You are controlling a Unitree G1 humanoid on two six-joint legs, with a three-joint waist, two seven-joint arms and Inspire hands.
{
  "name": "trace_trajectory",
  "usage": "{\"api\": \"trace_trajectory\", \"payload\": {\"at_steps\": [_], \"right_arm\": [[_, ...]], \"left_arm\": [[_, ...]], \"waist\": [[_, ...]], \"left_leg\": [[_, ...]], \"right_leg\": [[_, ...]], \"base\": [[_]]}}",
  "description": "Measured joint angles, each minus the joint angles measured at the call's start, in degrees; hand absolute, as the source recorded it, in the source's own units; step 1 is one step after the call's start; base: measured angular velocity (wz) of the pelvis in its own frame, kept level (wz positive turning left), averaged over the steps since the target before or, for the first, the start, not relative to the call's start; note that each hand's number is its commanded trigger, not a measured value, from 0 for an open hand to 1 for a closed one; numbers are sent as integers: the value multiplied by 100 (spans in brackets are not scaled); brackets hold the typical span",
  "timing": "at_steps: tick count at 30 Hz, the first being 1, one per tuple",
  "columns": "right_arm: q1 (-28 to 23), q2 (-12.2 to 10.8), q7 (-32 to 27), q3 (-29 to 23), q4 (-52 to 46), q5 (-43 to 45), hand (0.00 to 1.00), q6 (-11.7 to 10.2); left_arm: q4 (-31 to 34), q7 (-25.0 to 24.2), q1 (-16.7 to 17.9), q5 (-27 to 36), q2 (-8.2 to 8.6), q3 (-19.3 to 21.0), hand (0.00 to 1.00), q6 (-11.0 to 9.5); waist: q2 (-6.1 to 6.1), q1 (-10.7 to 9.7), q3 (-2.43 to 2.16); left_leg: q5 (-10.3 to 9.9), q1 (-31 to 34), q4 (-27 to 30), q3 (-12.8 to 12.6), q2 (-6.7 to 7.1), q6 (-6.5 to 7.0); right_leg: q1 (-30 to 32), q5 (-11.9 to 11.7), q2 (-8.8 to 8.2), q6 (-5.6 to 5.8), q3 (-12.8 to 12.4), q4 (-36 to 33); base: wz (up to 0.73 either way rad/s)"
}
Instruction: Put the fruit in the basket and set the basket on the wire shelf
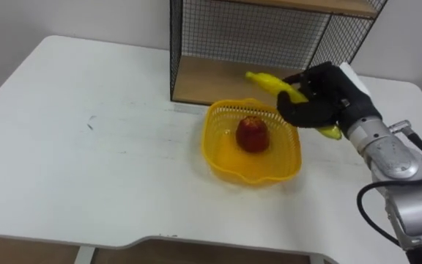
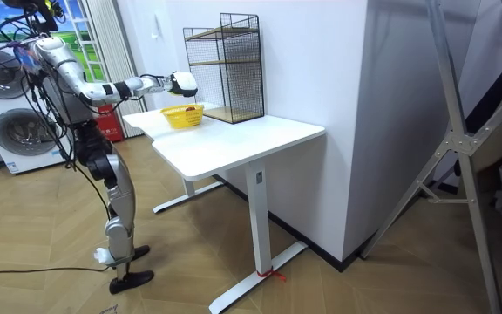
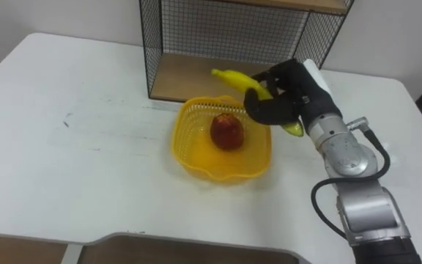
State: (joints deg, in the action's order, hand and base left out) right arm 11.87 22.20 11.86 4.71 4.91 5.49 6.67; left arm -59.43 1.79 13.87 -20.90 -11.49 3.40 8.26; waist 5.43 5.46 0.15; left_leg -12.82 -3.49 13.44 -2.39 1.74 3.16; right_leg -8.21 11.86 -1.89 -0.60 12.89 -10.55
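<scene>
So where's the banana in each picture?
Left eye view: the banana is right of centre, held in the right hand, just above the yellow basket.
Right eye view: banana near the centre, same hold.
Room view: too small to tell; find the right hand, upper left.
Shared landmark: the yellow basket.

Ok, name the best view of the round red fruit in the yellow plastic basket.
The left eye view: the round red fruit sits in the yellow plastic basket, clear of the right hand. The right eye view shows it nearly as well, nearer the hand. In the room view it is too small to tell.
</scene>
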Motion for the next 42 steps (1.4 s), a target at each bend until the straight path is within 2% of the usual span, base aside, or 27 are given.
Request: {"api": "trace_trajectory", "payload": {"at_steps": [5,6,7,8,9,14,19,36,42], "right_arm": [[-5,1,342,101,-68,328,100,2],[-5,0,407,101,-148,370,68,2],[-5,1,435,101,-188,390,68,2],[-6,1,485,101,-254,421,2,2],[-6,1,557,101,-320,451,0,2],[-12,-9,743,103,-369,608,0,3],[-17,-31,800,107,-368,607,0,25],[-204,-35,896,112,-362,452,0,30],[-219,-186,799,26,-361,-109,0,16]], "left_arm": [[-5,-3,-72,0,-7,-35,0,-5],[-6,-2,-82,1,-7,-35,0,-5],[-8,-2,-86,1,-7,-35,0,-5],[-12,-3,-88,1,-7,-35,0,-5],[-15,-2,-91,1,-5,-34,0,-7],[-24,-3,-102,2,-6,-32,0,-8],[-24,-2,-92,2,-7,-34,0,-7],[-20,-12,-101,0,-19,-25,0,-21],[-24,-10,-120,149,-15,22,0,-106]], "waist": [[-46,0,26],[-55,14,26],[-55,14,26],[-52,15,23],[-48,21,21],[-26,110,6],[-8,113,-4],[-45,78,19],[-66,24,19]], "left_leg": [[0,26,-7,7,-2,0],[0,42,-4,8,-4,0],[0,43,-4,7,-4,0],[0,42,0,7,-6,0],[0,39,4,8,-7,0],[0,-6,10,8,-1,0],[0,5,8,21,-1,0],[0,75,35,22,5,1],[1,63,36,19,3,1]], "right_leg": [[31,0,1,0,-2,0],[38,0,1,0,-9,-1],[41,0,0,0,-16,-1],[39,0,0,0,-21,-1],[38,0,0,0,-27,-2],[15,0,-8,0,-40,-2],[-11,0,-8,0,0,-3],[-6,0,11,0,96,2],[-22,0,-3,0,94,12]], "base": [[0],[0],[0],[0],[0],[0],[0],[0],[0]]}}
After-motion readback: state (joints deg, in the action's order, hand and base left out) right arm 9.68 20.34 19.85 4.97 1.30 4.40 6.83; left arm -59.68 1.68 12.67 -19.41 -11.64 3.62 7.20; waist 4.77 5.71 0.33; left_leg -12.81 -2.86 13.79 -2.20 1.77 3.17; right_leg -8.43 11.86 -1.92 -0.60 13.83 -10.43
